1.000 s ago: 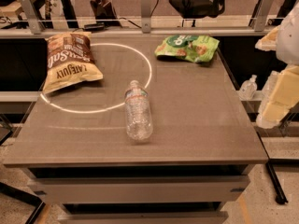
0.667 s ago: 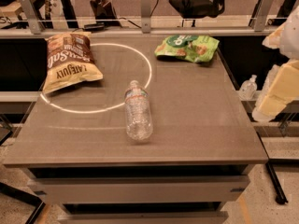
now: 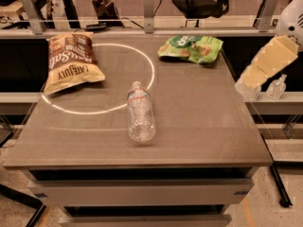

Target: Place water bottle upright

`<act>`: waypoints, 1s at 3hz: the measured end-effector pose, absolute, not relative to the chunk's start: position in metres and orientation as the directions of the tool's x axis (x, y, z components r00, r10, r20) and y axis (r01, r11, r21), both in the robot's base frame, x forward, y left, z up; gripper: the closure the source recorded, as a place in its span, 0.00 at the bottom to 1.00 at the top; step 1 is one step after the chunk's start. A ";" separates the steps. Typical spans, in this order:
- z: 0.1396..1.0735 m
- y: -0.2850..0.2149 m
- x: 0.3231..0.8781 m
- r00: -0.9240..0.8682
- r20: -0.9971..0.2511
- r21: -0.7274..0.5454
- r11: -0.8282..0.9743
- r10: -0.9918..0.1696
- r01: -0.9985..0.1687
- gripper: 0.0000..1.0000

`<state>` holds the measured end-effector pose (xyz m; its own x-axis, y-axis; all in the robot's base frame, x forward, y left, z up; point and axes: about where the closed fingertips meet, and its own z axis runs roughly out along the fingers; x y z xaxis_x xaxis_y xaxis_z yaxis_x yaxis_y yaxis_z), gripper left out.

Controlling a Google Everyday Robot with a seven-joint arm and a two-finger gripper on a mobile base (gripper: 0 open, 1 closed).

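Note:
The water bottle (image 3: 140,111) lies on its side near the middle of the grey table (image 3: 199,126). Its white cap points toward the far side, and it is clear and ribbed with a pale label band. My gripper (image 3: 269,63) shows as a cream-coloured shape at the right edge of the view. It hangs beyond the table's right side, well to the right of the bottle and apart from it. A white part of my arm (image 3: 292,18) sits above it.
A brown chip bag (image 3: 71,63) lies at the far left and a green snack bag (image 3: 190,48) at the far right of the table. A ring of light (image 3: 150,70) crosses the tabletop. Small clear pump-top bottles (image 3: 277,86) stand on a ledge to the right.
My gripper has risen and shifted a little left at the right edge. The water bottle and both bags have not moved.

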<state>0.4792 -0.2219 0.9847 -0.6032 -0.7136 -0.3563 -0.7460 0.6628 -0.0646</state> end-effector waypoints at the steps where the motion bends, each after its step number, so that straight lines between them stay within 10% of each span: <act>1: 0.977 -0.214 0.492 -0.684 -0.401 0.031 0.737 -0.609 -0.675 0.00; 3: 0.960 -0.196 0.522 -0.757 -0.423 0.071 0.815 -0.497 -0.575 0.00</act>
